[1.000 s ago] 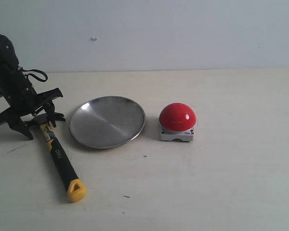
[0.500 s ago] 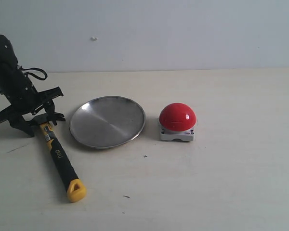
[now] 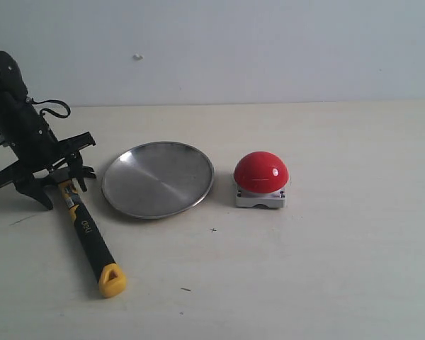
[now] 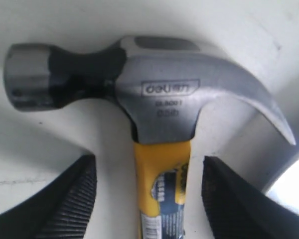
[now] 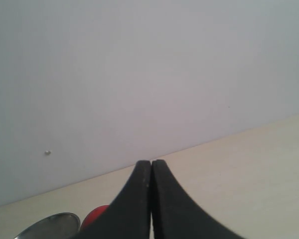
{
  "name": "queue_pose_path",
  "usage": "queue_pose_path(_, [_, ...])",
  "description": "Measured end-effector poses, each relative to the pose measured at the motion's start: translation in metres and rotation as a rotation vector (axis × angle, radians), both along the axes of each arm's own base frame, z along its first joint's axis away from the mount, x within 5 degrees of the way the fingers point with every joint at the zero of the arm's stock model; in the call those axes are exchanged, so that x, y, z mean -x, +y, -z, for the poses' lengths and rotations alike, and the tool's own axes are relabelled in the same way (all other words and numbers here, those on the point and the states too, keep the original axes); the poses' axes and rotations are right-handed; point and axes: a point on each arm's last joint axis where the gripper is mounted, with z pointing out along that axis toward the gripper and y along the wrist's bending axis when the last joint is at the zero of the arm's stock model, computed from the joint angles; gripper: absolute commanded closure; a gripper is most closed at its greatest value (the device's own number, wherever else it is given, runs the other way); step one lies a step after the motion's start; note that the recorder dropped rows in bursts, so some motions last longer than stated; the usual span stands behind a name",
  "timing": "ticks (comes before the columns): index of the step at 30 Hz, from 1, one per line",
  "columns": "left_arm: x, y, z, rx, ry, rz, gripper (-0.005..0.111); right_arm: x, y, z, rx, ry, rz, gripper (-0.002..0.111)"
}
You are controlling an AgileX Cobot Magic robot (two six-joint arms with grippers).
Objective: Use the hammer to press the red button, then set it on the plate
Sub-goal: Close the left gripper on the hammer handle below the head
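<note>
The hammer (image 3: pixel 85 230) lies flat on the table at the left, its yellow looped tip toward the front. My left gripper (image 3: pixel 53 185) hangs open over the head end, a finger on either side of the handle just below the head. In the left wrist view the steel head (image 4: pixel 154 94) fills the frame, and the yellow handle (image 4: pixel 162 184) runs between the two ribbed fingers (image 4: pixel 70 199) without touching them. The silver plate (image 3: pixel 158 178) sits mid-left. The red button (image 3: pixel 261 172) is to its right. My right gripper (image 5: pixel 151 164) is shut on nothing and does not show in the exterior view.
A pale wall stands behind the beige table (image 3: pixel 340 248). In the right wrist view, a bit of the plate (image 5: pixel 55 224) and of the red button (image 5: pixel 94 215) show beside my shut fingers.
My left gripper has dipped slightly lower around the hammer's neck after a small rise. The hammer, plate and button have not moved.
</note>
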Motion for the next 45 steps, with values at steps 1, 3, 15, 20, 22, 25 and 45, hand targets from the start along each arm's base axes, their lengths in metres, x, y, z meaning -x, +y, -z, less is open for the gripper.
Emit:
queue_pose_path(1, [-0.001, 0.000, -0.001, 0.001, 0.002, 0.002, 0.046, 0.000, 0.000, 0.000, 0.000, 0.000, 0.000, 0.108])
queue_pose_path(3, [-0.002, 0.000, -0.001, 0.002, 0.010, 0.001, 0.046, 0.000, 0.000, 0.000, 0.000, 0.000, 0.000, 0.108])
queue_pose_path(15, [-0.005, 0.001, -0.001, -0.015, 0.030, -0.014, 0.046, 0.000, 0.000, 0.000, 0.000, 0.000, 0.000, 0.108])
queue_pose_path(20, [-0.008, 0.001, -0.005, -0.020, 0.020, -0.023, 0.046, 0.000, 0.000, 0.000, 0.000, 0.000, 0.000, 0.108])
queue_pose_path(22, [-0.011, 0.001, -0.008, -0.020, 0.007, -0.027, 0.046, 0.000, 0.000, 0.000, 0.000, 0.000, 0.000, 0.108])
queue_pose_path(25, [-0.014, 0.001, -0.012, -0.021, -0.009, -0.034, 0.046, 0.000, 0.000, 0.000, 0.000, 0.000, 0.000, 0.108])
queue_pose_path(45, [-0.015, 0.001, 0.000, -0.026, 0.019, -0.050, 0.056, 0.000, 0.000, 0.000, 0.000, 0.000, 0.000, 0.108])
